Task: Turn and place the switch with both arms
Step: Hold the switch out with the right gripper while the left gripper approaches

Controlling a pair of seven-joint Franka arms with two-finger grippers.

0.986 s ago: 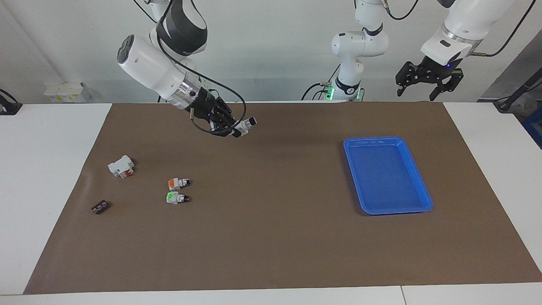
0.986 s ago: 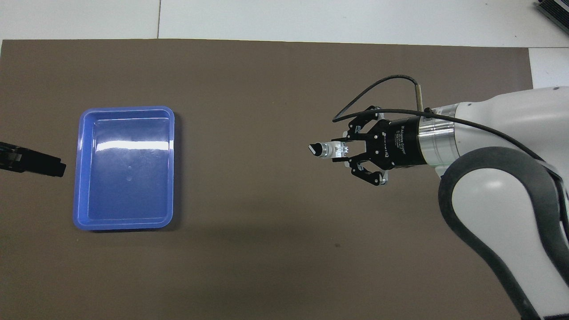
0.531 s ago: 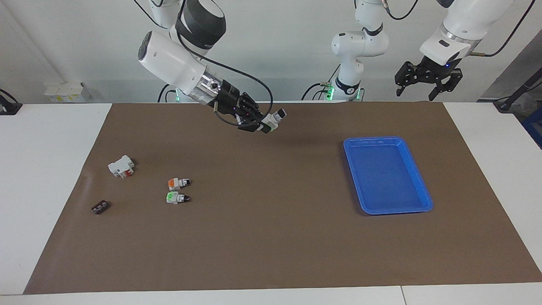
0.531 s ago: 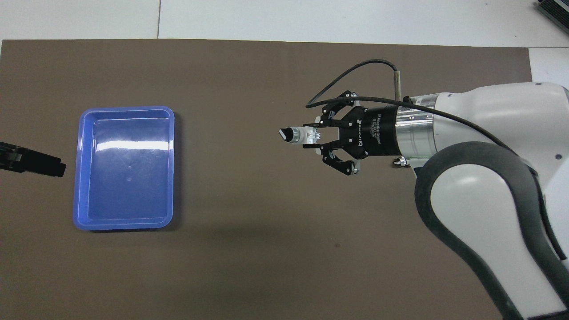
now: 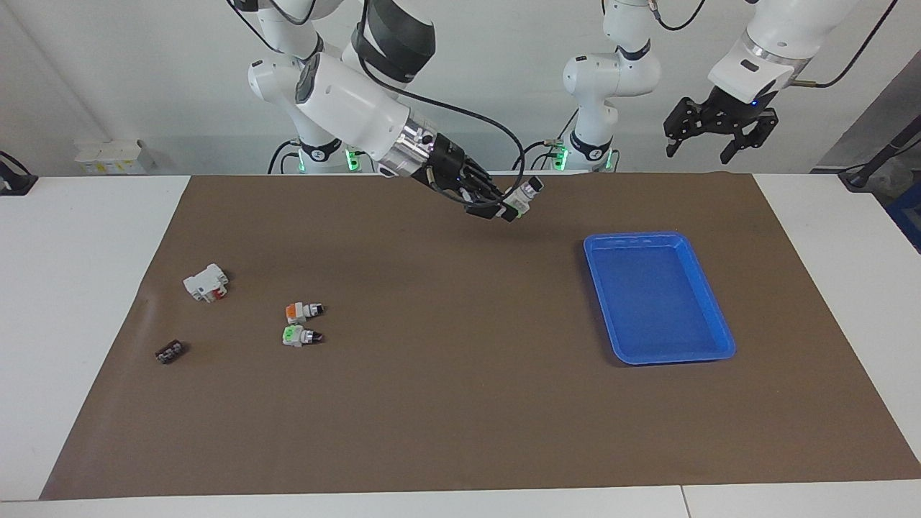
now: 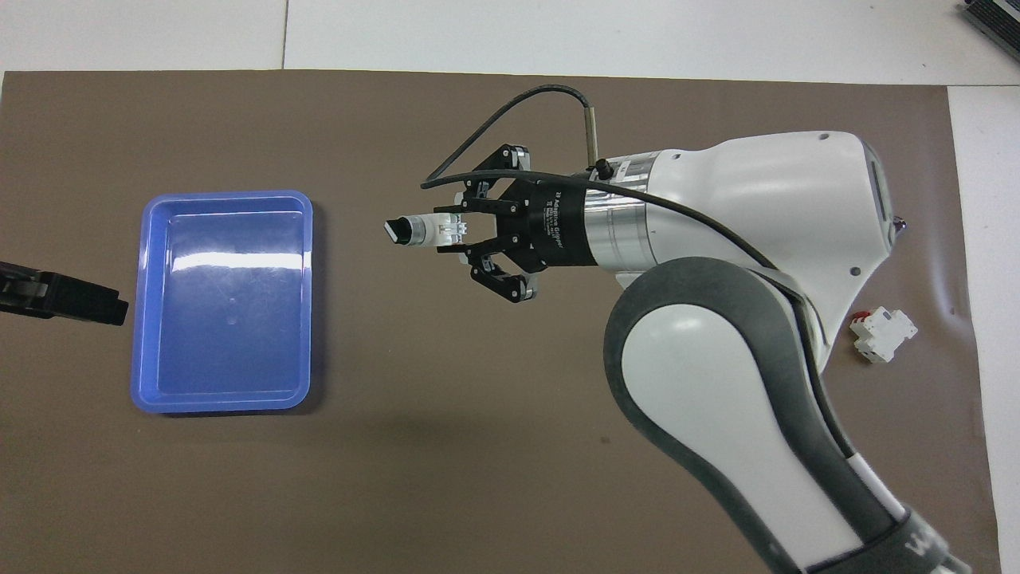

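Carrying the switch (image 5: 523,196) toward the left arm's end of the counter (image 5: 460,403), in the facing view the right end effector (image 5: 504,205) is clamped on its body, black tip pointing out ahead. It has travelled a good way along the robots' edge of the brown mat (image 5: 460,432) in the last second and now hangs over bare mat just short of the blue tray (image 5: 722,338). Left end effector (image 5: 719,140) is raised over the robots' edge of the mat by the tray, fingers apart, barely shifted. Two more switches, one with an orange end (image 5: 303,311) and one with a green end (image 5: 301,336), sit untouched toward the right arm's end, near a white block (image 5: 206,282) and a small black piece (image 5: 170,352).

Overhead view: same grip, switch (image 6: 422,231) sticking out of the right end effector (image 6: 454,235) with its tip aimed at the tray (image 6: 142,319); gap to the tray has closed a lot. Only the left end effector's tip (image 6: 80,299) shows, beside the tray. White block (image 6: 883,333) has come out from under the arm.

Read: transport nearly done, arms converging. Handover or regrasp to turn the switch looks next; tray is empty, placement not done.
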